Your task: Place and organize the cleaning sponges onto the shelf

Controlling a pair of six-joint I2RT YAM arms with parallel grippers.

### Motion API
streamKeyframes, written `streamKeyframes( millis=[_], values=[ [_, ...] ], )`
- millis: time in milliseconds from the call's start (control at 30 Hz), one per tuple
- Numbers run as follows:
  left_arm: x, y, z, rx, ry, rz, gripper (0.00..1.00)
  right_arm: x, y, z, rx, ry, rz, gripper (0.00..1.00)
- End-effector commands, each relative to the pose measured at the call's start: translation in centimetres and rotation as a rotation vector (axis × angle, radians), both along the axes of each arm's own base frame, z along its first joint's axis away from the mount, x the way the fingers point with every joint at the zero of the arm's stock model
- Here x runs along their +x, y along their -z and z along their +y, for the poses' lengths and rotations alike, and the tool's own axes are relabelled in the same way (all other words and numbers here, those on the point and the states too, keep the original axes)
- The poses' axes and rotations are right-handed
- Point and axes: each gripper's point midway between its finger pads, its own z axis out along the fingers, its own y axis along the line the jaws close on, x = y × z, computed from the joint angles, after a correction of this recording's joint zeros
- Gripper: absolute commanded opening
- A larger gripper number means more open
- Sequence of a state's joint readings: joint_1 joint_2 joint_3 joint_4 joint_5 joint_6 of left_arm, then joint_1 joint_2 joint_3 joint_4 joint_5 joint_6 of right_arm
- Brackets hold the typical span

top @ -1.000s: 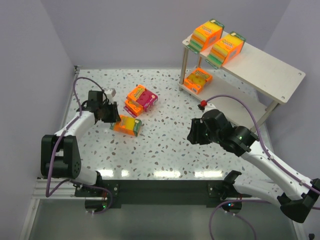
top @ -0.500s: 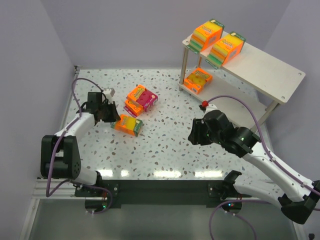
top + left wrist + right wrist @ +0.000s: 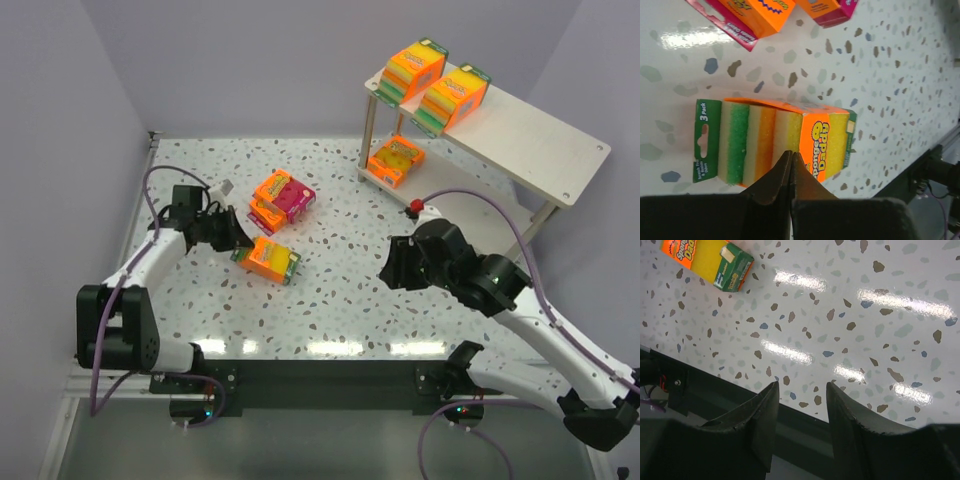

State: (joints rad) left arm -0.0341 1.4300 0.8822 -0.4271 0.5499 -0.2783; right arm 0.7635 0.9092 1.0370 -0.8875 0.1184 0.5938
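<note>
One sponge pack has slid nearer, beside the pinched-together left claw; right claw gapes

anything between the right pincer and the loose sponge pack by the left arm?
No. The right wrist view shows only bare speckled tabletop between the right pincer and the sponge pack; the top view agrees.

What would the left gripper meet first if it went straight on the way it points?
The orange sponge pack: the left gripper, fingers shut, points at its layered side, with the tips at or almost on it. Whether they touch is unclear.
</note>
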Motion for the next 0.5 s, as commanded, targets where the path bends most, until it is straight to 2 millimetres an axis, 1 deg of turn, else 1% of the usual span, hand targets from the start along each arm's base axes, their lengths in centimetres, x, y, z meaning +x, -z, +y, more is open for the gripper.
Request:
streamKeyframes(
  millis=[0,33,67,100,133,167,200,233,267,333,400,433,467],
  values=[
    [-1.7,-5.2,-3.0,-0.207,0.008,-0.013,0.0,0.0,-2.7,-0.7,0.042,0.041,-0.045,0.47],
    [-2.5,-5.9,-3.7,-0.24,0.016,-0.021,0.0,-0.2,-3.0,-0.9,0.046,0.047,-0.047,0.47],
    [-2.8,-6.5,-4.2,-0.275,-0.012,0.005,0.0,-0.2,-3.2,-1.2,0.046,0.059,-0.051,0.47],
    [-3.1,-7.2,-5.4,-0.291,0.003,-0.005,0.0,-0.4,-3.2,-1.5,0.043,0.078,-0.042,0.46],
    [-3.5,-8.2,-6.3,-0.313,0.008,-0.024,0.0,-0.6,-3.7,-1.8,0.055,0.087,-0.053,0.46],
    [-3.2,-9.4,-7.3,-0.362,-0.005,-0.042,0.0,-0.6,-4.0,-2.0,0.062,0.099,-0.059,0.45],
    [-4.1,-10.1,-9.1,-0.385,0.03,-0.044,0.0,-0.6,-4.2,-2.6,0.059,0.127,-0.065,0.45],
    [-4.1,-10.9,-9.9,-0.409,0.03,-0.061,0.0,-0.6,-4.7,-2.9,0.067,0.144,-0.075,0.44],
    [-4.2,-12.3,-11.4,-0.464,0.045,-0.077,0.0,-0.7,-5.0,-3.3,0.075,0.159,-0.087,0.43],
    [-3.8,-12.9,-12.0,-0.489,0.008,-0.067,0.0,-0.7,-5.4,-4.0,0.071,0.193,-0.097,0.43],
    [-3.4,-13.3,-12.4,-0.497,0.014,-0.08,0.0,-1.0,-5.3,-4.5,0.064,0.206,-0.094,0.43],
    [-2.7,-13.6,-12.4,-0.48,0.003,-0.09,0.0,-1.1,-5.3,-4.6,0.062,0.205,-0.094,0.43],
    [-2.9,-12.1,-11.7,-0.401,-0.007,-0.057,0.0,-1.2,-5.2,-4.6,0.062,0.206,-0.09,0.44]
  ],
)
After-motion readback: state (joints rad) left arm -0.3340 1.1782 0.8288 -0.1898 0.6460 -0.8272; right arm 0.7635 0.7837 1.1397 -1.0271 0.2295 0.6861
